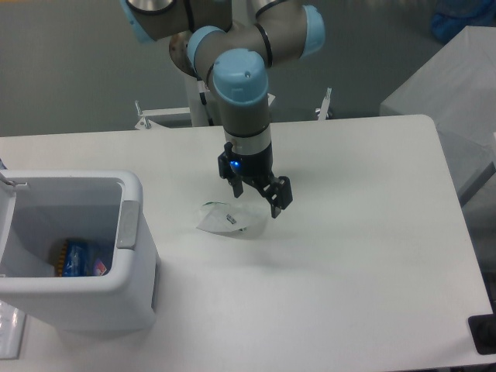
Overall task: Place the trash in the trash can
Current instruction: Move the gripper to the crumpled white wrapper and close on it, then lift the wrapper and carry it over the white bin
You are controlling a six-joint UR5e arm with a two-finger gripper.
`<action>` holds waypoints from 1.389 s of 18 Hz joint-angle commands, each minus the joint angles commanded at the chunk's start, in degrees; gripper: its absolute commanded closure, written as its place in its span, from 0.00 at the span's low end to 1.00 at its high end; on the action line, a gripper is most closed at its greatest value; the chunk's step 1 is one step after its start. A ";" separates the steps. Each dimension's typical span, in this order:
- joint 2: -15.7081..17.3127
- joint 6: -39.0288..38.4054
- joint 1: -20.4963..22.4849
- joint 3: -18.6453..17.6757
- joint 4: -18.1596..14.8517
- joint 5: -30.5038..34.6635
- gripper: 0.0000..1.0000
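Camera view: white table (364,256), grey floor (70,70) behind, fingers (259,197) spread, holding nothing, above wrapper (229,219).

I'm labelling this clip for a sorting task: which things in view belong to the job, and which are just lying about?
Part of the job:
wrapper, on the table
trash can, left
gripper, open above the wrapper

Just there:
table
blue packet already in the trash can
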 joint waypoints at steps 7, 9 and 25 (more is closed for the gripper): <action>-4.40 3.09 -1.84 -1.50 1.05 -0.17 0.03; -4.83 2.66 -2.11 -1.85 1.14 -0.09 0.06; -5.01 -5.60 -1.32 1.14 0.62 -2.01 1.00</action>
